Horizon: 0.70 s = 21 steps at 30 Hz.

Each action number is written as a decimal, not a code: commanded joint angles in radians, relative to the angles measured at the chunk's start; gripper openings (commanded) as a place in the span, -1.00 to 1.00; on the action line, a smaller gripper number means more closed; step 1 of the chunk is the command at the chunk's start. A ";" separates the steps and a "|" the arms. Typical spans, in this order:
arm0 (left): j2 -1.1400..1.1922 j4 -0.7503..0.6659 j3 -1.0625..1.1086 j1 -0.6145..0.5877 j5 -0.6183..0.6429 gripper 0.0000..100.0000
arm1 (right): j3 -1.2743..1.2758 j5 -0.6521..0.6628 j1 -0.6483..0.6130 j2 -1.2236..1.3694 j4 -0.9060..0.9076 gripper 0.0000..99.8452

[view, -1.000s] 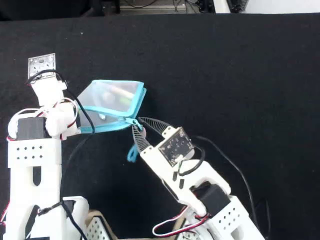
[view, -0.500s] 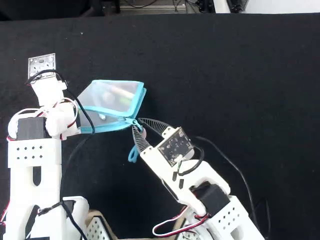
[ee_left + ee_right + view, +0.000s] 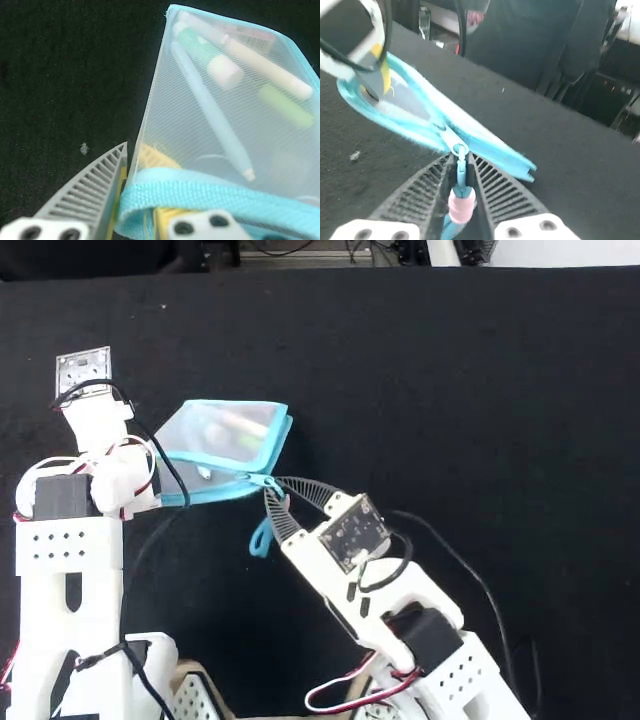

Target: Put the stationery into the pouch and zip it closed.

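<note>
On the black cloth table (image 3: 480, 390), the left arm stands upright at far left, its pincer (image 3: 163, 490) clamping the teal hem of the pouch (image 3: 225, 440). The right arm slants up from lower centre, its pincer (image 3: 461, 159) nipping the zipper pull (image 3: 459, 172). The ribbed, translucent pouch, upper left, holds slim pens (image 3: 215, 115).

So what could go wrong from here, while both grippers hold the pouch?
1. The right gripper pinches only the thin zipper pull, which could slip out under a tug.
2. The left gripper holds just the edge band of the pouch, so a hard pull on the zip may drag the pouch free or twist it.
</note>
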 commanded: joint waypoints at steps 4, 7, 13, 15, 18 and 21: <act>0.003 0.000 -0.007 -0.001 -0.006 -0.94 | -0.148 0.133 -0.005 0.013 -0.002 -0.98; 0.003 0.000 -0.007 -0.001 -0.006 -0.94 | -0.236 0.180 -0.008 0.077 0.061 -0.98; 0.002 0.002 -0.019 -0.004 -0.005 -0.94 | -0.446 0.190 -0.008 0.326 0.080 -0.98; 0.002 0.002 -0.028 -0.007 -0.005 -0.94 | -0.513 0.190 -0.008 0.401 0.083 -0.98; 0.002 0.037 -0.068 -0.008 -0.005 -0.94 | -0.595 0.190 -0.009 0.503 0.083 -0.98; 0.002 0.083 -0.131 -0.007 -0.003 -0.94 | -0.657 0.192 -0.009 0.587 0.081 -0.98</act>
